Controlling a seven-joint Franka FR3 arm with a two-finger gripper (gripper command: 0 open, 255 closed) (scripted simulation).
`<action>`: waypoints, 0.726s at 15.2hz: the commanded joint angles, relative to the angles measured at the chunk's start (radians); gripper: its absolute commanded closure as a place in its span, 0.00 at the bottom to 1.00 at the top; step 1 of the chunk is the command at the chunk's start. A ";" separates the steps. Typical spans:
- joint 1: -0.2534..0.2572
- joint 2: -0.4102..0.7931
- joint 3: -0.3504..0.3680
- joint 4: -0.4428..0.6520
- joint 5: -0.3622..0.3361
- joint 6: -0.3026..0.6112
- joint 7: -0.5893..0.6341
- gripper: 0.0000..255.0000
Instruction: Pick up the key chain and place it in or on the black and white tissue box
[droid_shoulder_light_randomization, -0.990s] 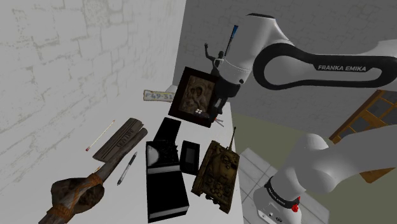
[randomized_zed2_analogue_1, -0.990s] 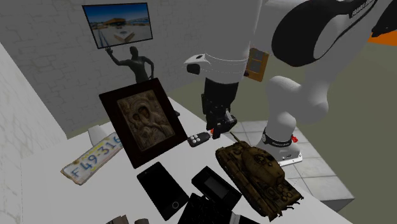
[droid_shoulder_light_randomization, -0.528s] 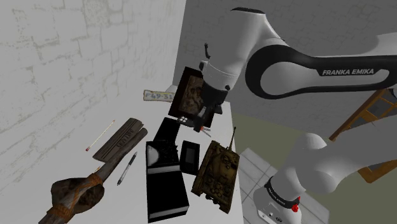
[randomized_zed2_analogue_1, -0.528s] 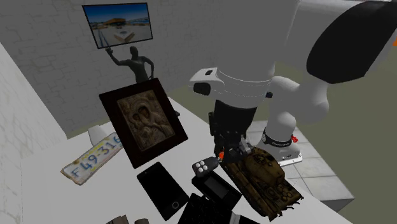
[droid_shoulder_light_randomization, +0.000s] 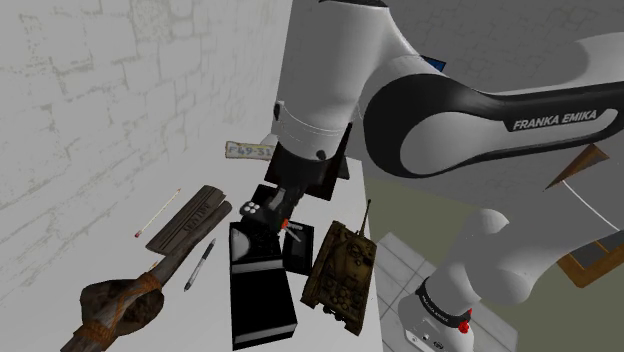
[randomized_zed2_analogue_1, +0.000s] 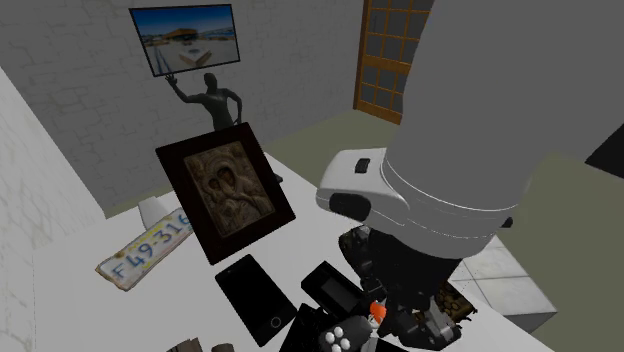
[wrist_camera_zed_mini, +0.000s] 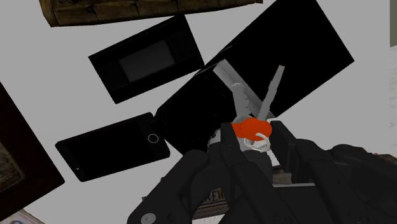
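- Pincer (droid_shoulder_light_randomization: 275, 218) shut narrow on the key chain (droid_shoulder_light_randomization: 254, 208), clamped at the orange tag (wrist_camera_zed_mini: 251, 128); black fob with pale buttons hanging off to one side, metal keys (wrist_camera_zed_mini: 275, 86) dangling past the fingertips.
- Shifted a good way in the last second: taken from just beside the framed picture (randomized_zed2_analogue_1: 225, 195) at the far part of the surface (randomized_zed2_analogue_1: 190, 290), carried nearer across the black phone (randomized_zed2_analogue_1: 257, 295), arm swung low and forward along with it.
- Hanging now over the far end of the black and white tissue box (droid_shoulder_light_randomization: 262, 300), just to the shoulder view's left of the small black device (droid_shoulder_light_randomization: 298, 245); toy tank (droid_shoulder_light_randomization: 342, 268) further to that view's right, apart from the load.
- Lifted off the surface, by the look of the fob in the shoulder view; contact between key tips and box top not possible to judge.
- Grasp and most of the carry judged done; left to do, a short lowering and a release onto the box.
- Worth centring a little nearer along the box before letting go, to avoid keys sliding off the far end towards the phone.
- Loose, jointed load, likely to swing and settle unevenly; low, slow release probably safest.
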 joint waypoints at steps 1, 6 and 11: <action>0.002 0.021 0.016 0.012 -0.007 0.008 0.022 1.00; 0.003 0.034 0.025 -0.044 -0.009 0.076 0.029 1.00; 0.003 0.054 0.035 -0.095 -0.016 0.145 0.037 1.00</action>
